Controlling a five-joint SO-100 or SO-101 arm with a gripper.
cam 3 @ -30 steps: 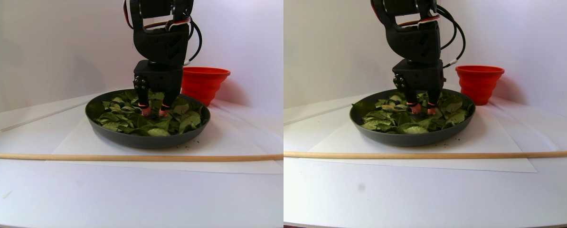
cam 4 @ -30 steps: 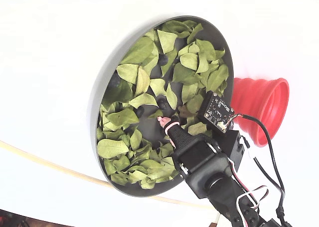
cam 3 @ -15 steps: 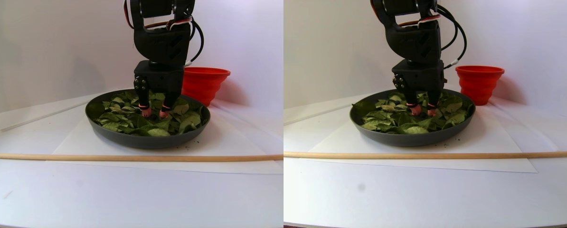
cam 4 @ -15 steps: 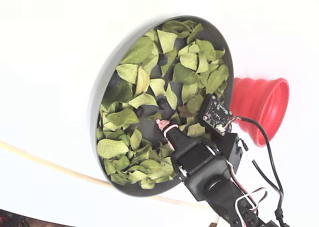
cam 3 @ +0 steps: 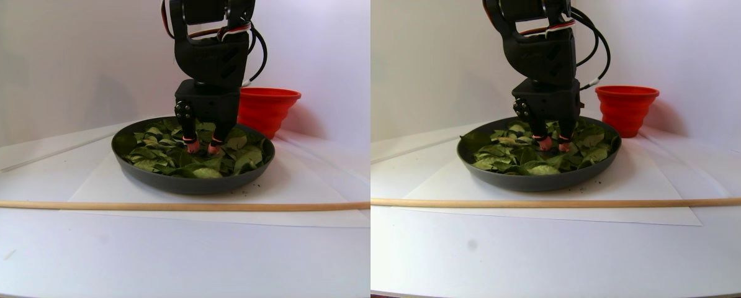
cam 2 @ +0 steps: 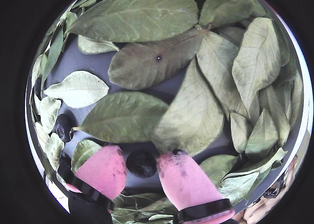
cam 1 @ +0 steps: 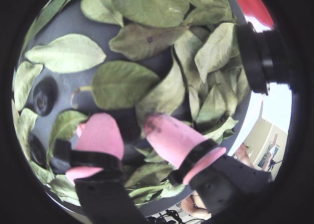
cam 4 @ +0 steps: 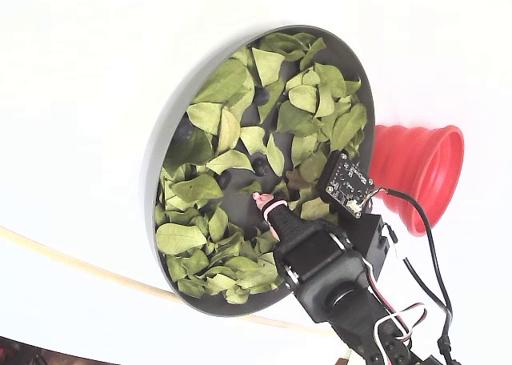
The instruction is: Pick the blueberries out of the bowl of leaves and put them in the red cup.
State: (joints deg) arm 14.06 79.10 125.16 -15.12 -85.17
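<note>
hand [cam 2: 142, 166]: pointing down into bowl [cam 4: 157, 153] | fingers narrowly apart, bracketing blueberry [cam 2: 141, 163] | grip unclear

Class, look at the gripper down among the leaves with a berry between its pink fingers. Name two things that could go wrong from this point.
1. The blueberry sits between the pink fingers of the gripper; closing hard might crush it, closing off-centre might squirt it away.
2. A large leaf overlaps one finger, so leaves could be pinched too and carried to the red cup.
</note>
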